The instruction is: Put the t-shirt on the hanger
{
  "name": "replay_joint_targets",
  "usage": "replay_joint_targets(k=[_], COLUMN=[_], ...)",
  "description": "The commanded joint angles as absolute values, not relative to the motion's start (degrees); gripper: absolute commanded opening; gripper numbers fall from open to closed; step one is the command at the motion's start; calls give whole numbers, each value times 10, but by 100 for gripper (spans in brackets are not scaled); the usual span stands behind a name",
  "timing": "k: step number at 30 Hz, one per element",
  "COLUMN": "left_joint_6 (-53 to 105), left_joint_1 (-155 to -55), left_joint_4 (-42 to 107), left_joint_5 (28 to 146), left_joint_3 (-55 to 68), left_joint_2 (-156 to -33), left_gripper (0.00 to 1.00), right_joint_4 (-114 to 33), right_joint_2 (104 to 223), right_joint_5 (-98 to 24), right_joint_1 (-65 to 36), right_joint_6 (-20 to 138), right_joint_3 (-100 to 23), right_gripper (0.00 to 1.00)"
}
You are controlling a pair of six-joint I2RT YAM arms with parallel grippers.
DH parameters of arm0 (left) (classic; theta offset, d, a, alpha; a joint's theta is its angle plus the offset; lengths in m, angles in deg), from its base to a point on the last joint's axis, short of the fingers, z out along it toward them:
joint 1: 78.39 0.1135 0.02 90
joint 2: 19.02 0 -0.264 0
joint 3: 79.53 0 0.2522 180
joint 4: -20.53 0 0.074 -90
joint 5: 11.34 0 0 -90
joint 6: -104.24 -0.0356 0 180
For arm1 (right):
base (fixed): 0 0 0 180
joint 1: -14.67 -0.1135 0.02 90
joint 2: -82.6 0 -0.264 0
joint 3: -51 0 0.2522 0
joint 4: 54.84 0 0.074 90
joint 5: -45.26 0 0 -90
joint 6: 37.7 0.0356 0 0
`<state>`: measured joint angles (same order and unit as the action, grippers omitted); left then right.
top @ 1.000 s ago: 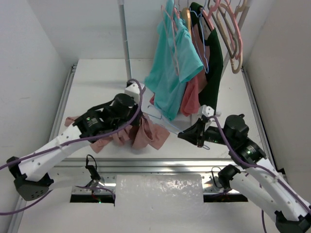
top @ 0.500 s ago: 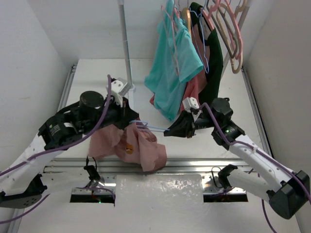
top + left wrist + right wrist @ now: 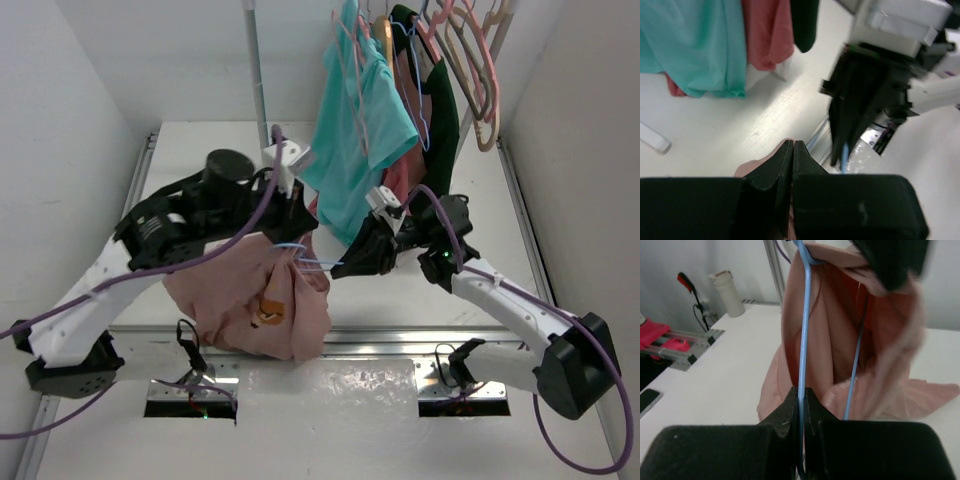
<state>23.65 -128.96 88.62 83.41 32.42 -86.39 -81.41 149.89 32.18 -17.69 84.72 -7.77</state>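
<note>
White arms [image 3: 92, 300], purple cables [image 3: 262, 205], black jaws

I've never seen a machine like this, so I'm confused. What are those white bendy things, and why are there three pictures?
Those are two robot arms bolted to a white table. Each ends in a gripper, which is a two-finger pincher. The big picture looks down from above. The other two come from little cameras on the wrists, so you see the black fingers up close. The left gripper is pinched shut on a dusty pink fabric t-shirt and holds it up. The right gripper is pinched on a thin pale blue wire hanger, and the shirt drapes over the hanger's far end. Behind them, a teal t-shirt hangs with other clothes.
</note>
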Motion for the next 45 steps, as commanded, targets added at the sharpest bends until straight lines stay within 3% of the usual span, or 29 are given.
replay_joint_targets(k=[1,4,12,21,22,24,31,38,42,45], left_joint_6=[232,235,258,257,254,246,229,151,83,39], left_joint_1=[-1291,-1291,-1290,-1290,-1291,-1291,-1291,-1291,-1291,-1291], left_joint_4=[845,835,811,750,745,738,748,815,804,757], left_joint_5=[761,784,713,836,844,855,845,683,742,852], left_joint_3=[361,376,365,290,282,271,274,328,269,194], left_joint_2=[-899,-928,-858,-822,-818,-812,-829,-814,-773,-712], left_gripper=[0,0,1,0,9,14,55,67,70,73], right_joint_4=[-1081,-1124,-899,-930,-932,-968,-1045,-1048,-1054,-1051], right_joint_2=[1472,1447,1327,1299,1294,1294,1298,1298,1301,1301], right_joint_5=[317,238,53,-11,-4,10,20,43,88,148], right_joint_1=[-183,-179,-170,-166,-165,-165,-161,-124,-87,-74], right_joint_6=[967,983,820,853,853,861,909,927,963,981], right_joint_3=[-16,47,98,113,118,122,128,132,118,105], right_gripper=[0,0,0,0,0,0,0,0,0,0])
